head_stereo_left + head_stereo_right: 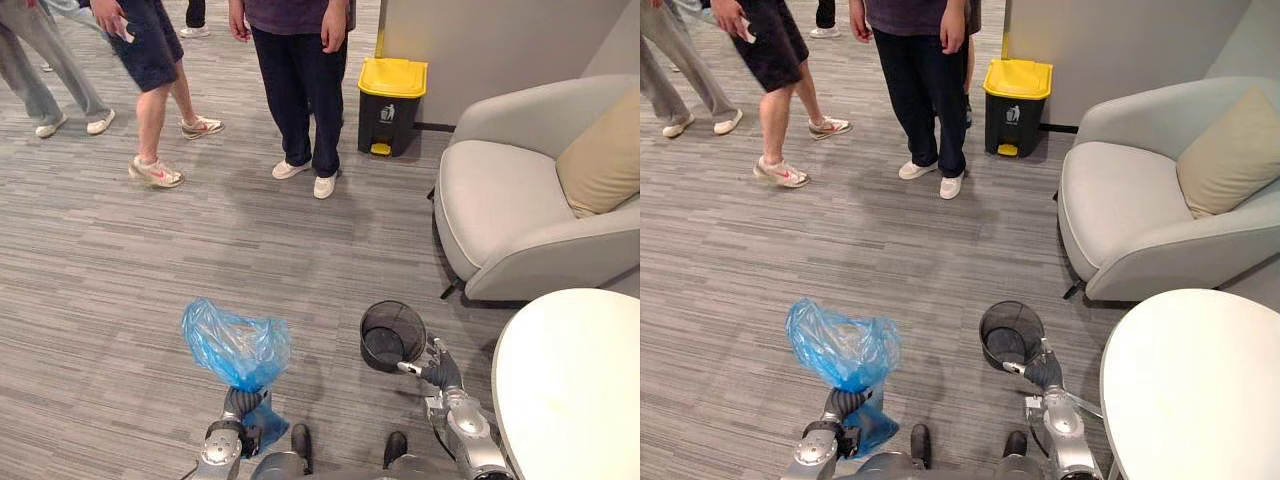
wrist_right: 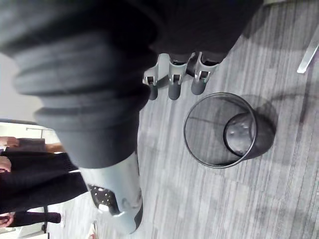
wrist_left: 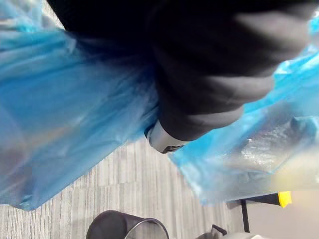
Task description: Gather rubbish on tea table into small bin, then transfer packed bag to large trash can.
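Observation:
A filled blue plastic bag (image 1: 237,345) hangs above the grey floor at lower left. My left hand (image 1: 241,404) is shut round its gathered neck, and the blue film (image 3: 60,114) wraps both sides of the hand in the left wrist view. The small black mesh bin (image 1: 392,335) stands upright and unlined on the floor. My right hand (image 1: 440,372) hovers just beside the bin's near rim, its fingers (image 2: 172,82) relaxed and holding nothing. The large black trash can with a yellow lid (image 1: 391,105) stands shut by the far wall.
A round white table (image 1: 570,390) fills the lower right. A grey armchair (image 1: 520,200) with a beige cushion (image 1: 600,165) sits behind it. A person (image 1: 300,90) stands just left of the trash can, and others (image 1: 150,80) stand at far left.

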Motion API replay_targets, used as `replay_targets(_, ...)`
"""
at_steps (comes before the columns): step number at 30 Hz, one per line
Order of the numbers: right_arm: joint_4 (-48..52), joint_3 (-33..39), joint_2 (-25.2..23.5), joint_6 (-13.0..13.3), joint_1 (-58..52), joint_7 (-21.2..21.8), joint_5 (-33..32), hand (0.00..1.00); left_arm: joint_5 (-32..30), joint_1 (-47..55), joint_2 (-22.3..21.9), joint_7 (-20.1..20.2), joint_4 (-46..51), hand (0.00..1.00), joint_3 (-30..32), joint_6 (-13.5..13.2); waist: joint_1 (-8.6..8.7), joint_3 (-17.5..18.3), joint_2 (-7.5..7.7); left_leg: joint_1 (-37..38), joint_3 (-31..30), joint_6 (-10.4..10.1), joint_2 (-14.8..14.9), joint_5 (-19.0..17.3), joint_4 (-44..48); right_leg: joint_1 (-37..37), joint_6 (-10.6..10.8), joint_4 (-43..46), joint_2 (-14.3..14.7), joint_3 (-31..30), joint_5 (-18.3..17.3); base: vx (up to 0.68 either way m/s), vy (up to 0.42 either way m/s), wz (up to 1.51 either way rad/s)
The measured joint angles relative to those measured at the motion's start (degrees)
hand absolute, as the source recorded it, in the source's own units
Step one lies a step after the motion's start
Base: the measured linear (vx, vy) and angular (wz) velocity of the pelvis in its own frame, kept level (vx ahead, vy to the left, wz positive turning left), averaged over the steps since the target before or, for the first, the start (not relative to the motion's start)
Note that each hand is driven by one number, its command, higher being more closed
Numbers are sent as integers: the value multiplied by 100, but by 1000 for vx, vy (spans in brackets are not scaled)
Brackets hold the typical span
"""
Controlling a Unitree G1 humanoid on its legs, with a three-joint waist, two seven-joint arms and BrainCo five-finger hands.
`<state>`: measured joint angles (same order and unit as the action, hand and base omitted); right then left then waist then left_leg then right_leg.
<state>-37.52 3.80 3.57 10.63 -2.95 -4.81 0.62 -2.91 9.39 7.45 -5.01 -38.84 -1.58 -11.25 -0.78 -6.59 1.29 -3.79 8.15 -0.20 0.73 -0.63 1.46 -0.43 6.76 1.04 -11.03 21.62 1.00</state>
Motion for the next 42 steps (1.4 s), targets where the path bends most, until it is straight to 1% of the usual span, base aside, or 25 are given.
replay_targets(4, -51, 82, 27, -49, -3, -1, 56, 0, 3, 122, -5, 4, 27, 100, 13, 16, -3, -27, 33, -249, -101, 133, -128, -778, 1075, -217, 194, 1294, -453, 1, -721, 130, 84, 18)
replay_targets(6, -55, 82, 74, -67, -20, 2, 66, 0, 2, 171, -12, 5, 132, 100, 7, 25, 8, -64, 32, -263, -303, 172, -199, -1072, 1318, -436, 240, 2099, -658, -248, -822, 138, 92, 33)
replay_targets(7, -55, 81, 77, -75, -37, 2, 65, 0, 2, 192, -7, 6, 219, 100, 5, 27, 17, -71, 36, -261, -367, 219, -223, -1110, 1367, -558, 209, 2433, -703, -411, -801, 129, 131, 55)
replay_targets(9, -56, 70, 50, -89, -159, 5, 62, 0, 5, 177, 40, 1, 511, 100, 11, 25, 36, -200, 48, -62, -727, 391, -294, -1194, 1401, -1181, -183, 3822, -701, -1141, -581, 228, 117, 76)
replay_targets(10, -78, 56, 12, -95, -213, 10, 56, 0, 6, 158, 57, -2, 526, 100, 3, 28, 77, -216, 59, 2, -924, 463, -224, -1248, 1405, -1347, -112, 4021, -409, -1342, -1089, 256, 6, 71)
replay_targets(12, -90, 23, 8, -86, -205, 9, 48, 0, 6, 77, 131, -3, 512, 100, 7, 59, 83, -248, 106, 157, -1152, 456, -164, -1249, 1241, -1596, -234, 3767, 51, -1351, -1410, 324, -66, 68)
replay_targets(14, -182, 35, 46, -80, -200, 5, 32, 0, 7, -44, 170, -1, 488, 100, 1, 99, 207, -264, 93, 362, -1390, 433, -101, -1235, 1046, -1753, -273, 3053, 396, -1050, -1399, 310, -99, 76)
replay_targets(16, -222, 64, 59, -85, -268, 5, -5, 0, 6, -216, 190, 0, 447, 100, 2, 98, 322, -258, 115, 671, -1515, 233, -98, -1274, 851, -1772, -578, 1806, 683, -861, -928, 427, -159, 75)
replay_targets(18, -226, 142, 137, -98, -384, 3, -7, 0, 2, -310, 148, -3, 376, 100, 4, 99, 358, -236, 110, 933, -1520, -29, -52, -1422, 896, -1620, -912, 1660, 720, -809, -205, 405, -153, 58)
replay_targets(19, -213, 199, 164, -104, -402, 7, -7, 0, 0, -315, 110, 0, 381, 100, 3, 97, 322, -249, -5, 950, -1491, -179, 56, -1389, 937, -1567, -934, 1674, 790, -738, -221, 459, -156, 33)
replay_targets(20, -138, 280, 150, -98, -394, 8, -12, 0, 0, -288, 75, 11, 403, 100, -3, 74, 327, -242, -92, 913, -1386, -441, 148, -1371, 1153, -1410, -1000, 1564, 879, -699, -438, 441, -138, 2)
replay_targets(22, -32, 304, 120, -97, -363, 15, -17, 0, 0, -291, -24, 16, 401, 100, 16, 85, 327, -257, -189, 656, -1124, -615, 341, -1414, 2056, -1080, -1082, 1327, 1093, -642, -535, 434, -139, 1)
replay_targets(24, 323, 235, 48, -94, -467, 9, -34, 0, 1, -187, -170, 97, 546, 100, 152, 87, 296, -303, -165, -31, -619, -872, 714, -1304, 4129, -401, -1167, 892, 1348, -758, -595, 401, -113, -22)
replay_targets(26, 538, 230, -35, -63, -454, 4, -78, 0, 0, -138, -220, 123, 639, 100, 207, 89, 211, -360, -65, -435, -102, -545, 1071, -1495, 5141, 75, -1247, 694, 1463, -1000, -646, 343, -56, -62)
replay_targets(28, 572, 229, -88, -19, -410, 6, -130, 0, 0, -155, -277, 131, 679, 100, 199, 92, 70, -360, 74, -952, 133, -232, 1172, -1681, 4903, 348, -1244, 496, 1403, -1403, -648, 330, 17, -85)
replay_targets(29, 571, 239, -90, -22, -390, 5, -133, 0, -2, -169, -291, 132, 684, 100, 199, 92, 15, -367, 63, -1093, 120, -224, 1172, -1688, 4688, 367, -1243, 467, 1379, -1501, -648, 273, 147, -87)
replay_targets(30, 513, 266, -95, -24, -339, -1, -142, 0, -1, -187, -300, 132, 682, 100, 199, 94, 0, -392, 59, -1294, -17, -240, 1112, -1679, 4111, 376, -1195, 467, 1327, -1678, -672, 203, 191, -81)
replay_targets(32, 334, 355, -89, -25, -316, -7, -168, 0, -1, -210, -326, 134, 649, 100, 179, 95, 16, -404, 38, -1317, -401, -501, 872, -1434, 2834, 459, -954, 480, 1203, -1884, -806, 229, 246, -71)
replay_targets(33, 238, 368, 19, -36, -359, -17, -172, 0, -1, -198, -406, 130, 643, 100, 172, 92, 13, -377, -167, -1224, -707, -515, 886, -737, 2020, 514, -760, 497, 1276, -2045, -926, 213, 332, -70)
replay_targets(34, 138, 367, 144, -54, -415, -11, -170, 0, -1, -173, -507, 129, 577, 100, 174, 91, 6, -361, -432, -1203, -877, -563, 1008, -304, 1932, 567, -577, 598, 1390, -2207, -1100, 208, 348, -67)
replay_targets(36, 25, 356, 5, -109, -477, 2, -174, 0, -2, -200, -369, 132, 467, 100, 167, 102, 17, -272, -141, -1040, -531, -411, 715, -481, 1884, 411, -355, 954, 1001, -2438, -1382, 177, 269, -54)
replay_targets(37, 20, 359, -25, -102, -498, 1, -174, 0, -2, -187, -358, 132, 466, 100, 166, 102, 28, -256, -131, -1027, -429, -391, 632, -596, 1868, 319, -307, 1104, 892, -2502, -1479, 222, 291, -72)
replay_targets(38, -11, 357, -62, -107, -475, 2, -173, 0, -2, -181, -338, 133, 459, 100, 167, 104, 4, -195, 13, -966, -96, -270, 463, -807, 1913, 25, -155, 1578, 641, -2740, -1688, 168, 237, -66)
replay_targets(40, -67, 353, -86, -110, -352, 2, -167, 0, -2, -117, -299, 133, 445, 100, 168, 126, -1, -209, -9, -842, 193, -160, 407, -980, 1939, -217, -109, 2103, 523, -2852, -1721, 170, 221, -85)
replay_targets(42, -238, 303, -106, -120, -212, 5, -145, 0, 0, 13, -173, 123, 447, 100, 169, 181, 10, -214, -4, -495, 556, -49, 372, -1157, 1820, -648, 112, 3030, 400, -2741, -1588, 212, 201, -87)
